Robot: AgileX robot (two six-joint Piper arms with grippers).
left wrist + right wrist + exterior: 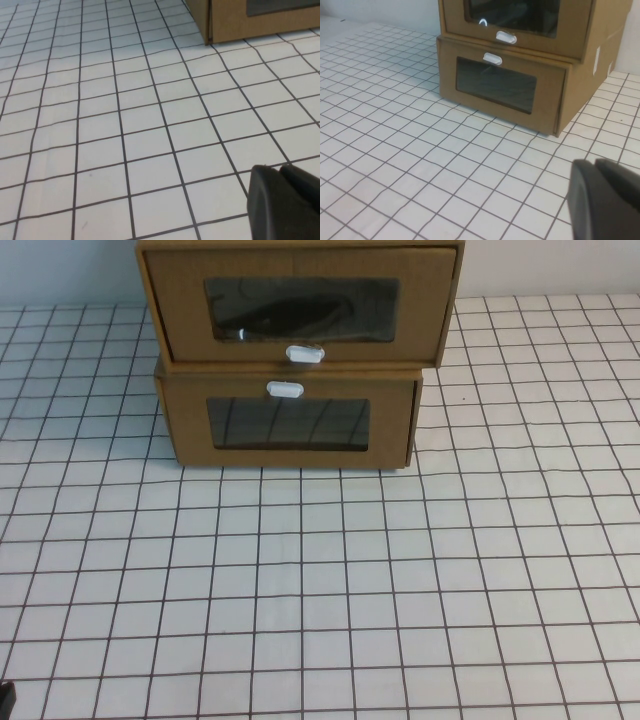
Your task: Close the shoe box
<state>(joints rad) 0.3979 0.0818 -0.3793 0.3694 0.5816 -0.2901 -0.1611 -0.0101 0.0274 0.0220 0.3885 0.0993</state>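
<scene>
At the left of the table [320, 600], low over the white gridded surface, the left gripper [283, 200] is seen only as a dark tip at the edge of its wrist view. It is pressed together. A corner of the cardboard stack is seen well apart from it.

At the far middle of the table, the shoe box [300, 305] is stacked on a like cardboard box [290, 425]. Its front is set slightly back from the lower box's front. Its white pull tab [304, 354] lies just below its window, through which a dark shape is seen. The lower box's tab [285, 390] sits above its own window.

To the right, the right gripper [601, 200] is held high above the table, clear of both boxes. It is closed too.
</scene>
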